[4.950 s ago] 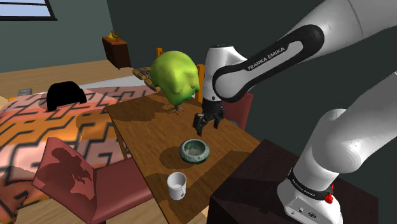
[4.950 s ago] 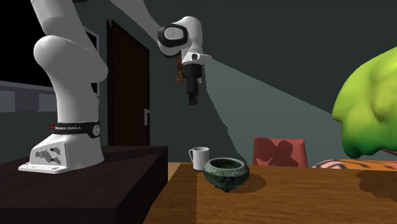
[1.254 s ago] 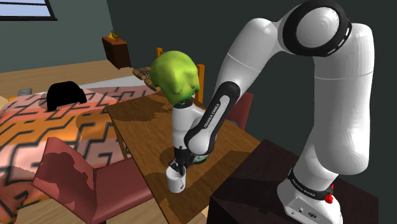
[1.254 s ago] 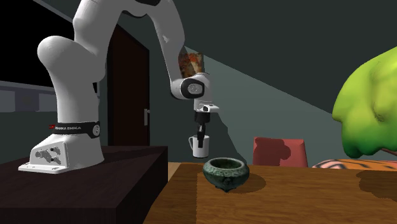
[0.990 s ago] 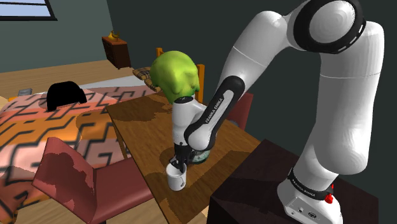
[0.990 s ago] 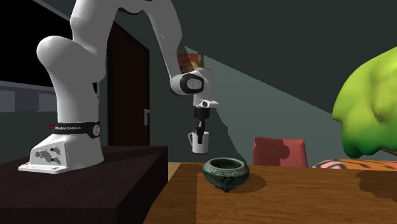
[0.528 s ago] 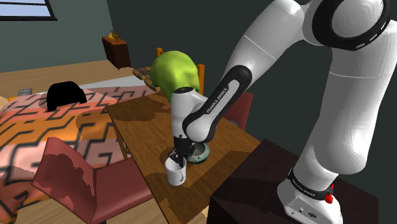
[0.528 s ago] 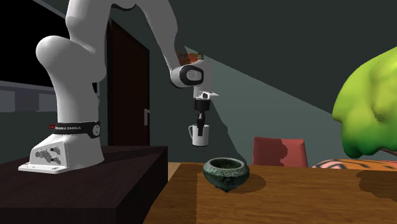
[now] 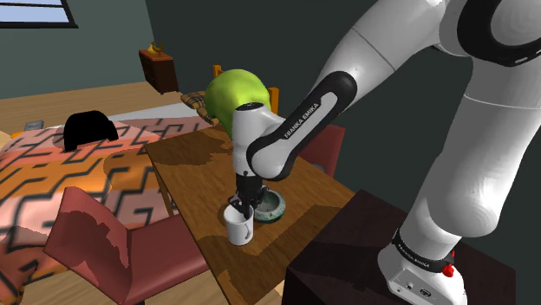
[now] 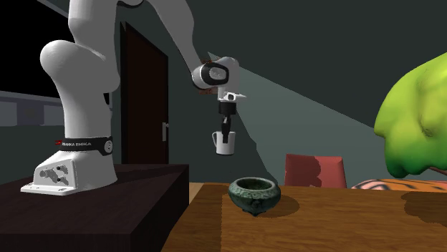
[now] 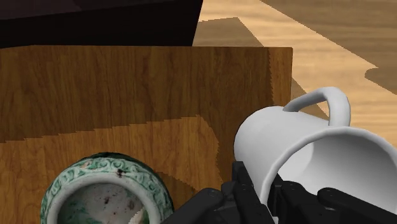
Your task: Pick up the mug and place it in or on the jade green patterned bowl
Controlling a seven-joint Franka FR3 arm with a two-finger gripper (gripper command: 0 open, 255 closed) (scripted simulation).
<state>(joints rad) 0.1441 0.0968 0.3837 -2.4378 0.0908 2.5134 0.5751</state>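
Observation:
A white mug (image 10: 225, 143) with a handle hangs in the air well above the wooden table (image 10: 337, 215), its rim pinched by my black gripper (image 10: 226, 135), which is shut on it. In the shoulder view the mug (image 9: 237, 228) hangs under the gripper (image 9: 242, 209), just beside the bowl. The green patterned bowl (image 10: 253, 194) stands on the table below and to the second exterior view's right of the mug. The wrist view has the fingers (image 11: 245, 191) clasping the mug's wall (image 11: 299, 149), with the bowl (image 11: 105, 194) off to one side below.
A large lime-green lumpy object (image 9: 236, 102) stands on the table's far end. Red chairs (image 9: 108, 247) flank the table. The dark stand (image 9: 381, 251) adjoins the table's near edge. An orange patterned bed (image 9: 52, 182) lies beyond.
The gripper has lifted the mug higher off the table over the last second. It has gone straight up, with no clear shift toward the bowl.

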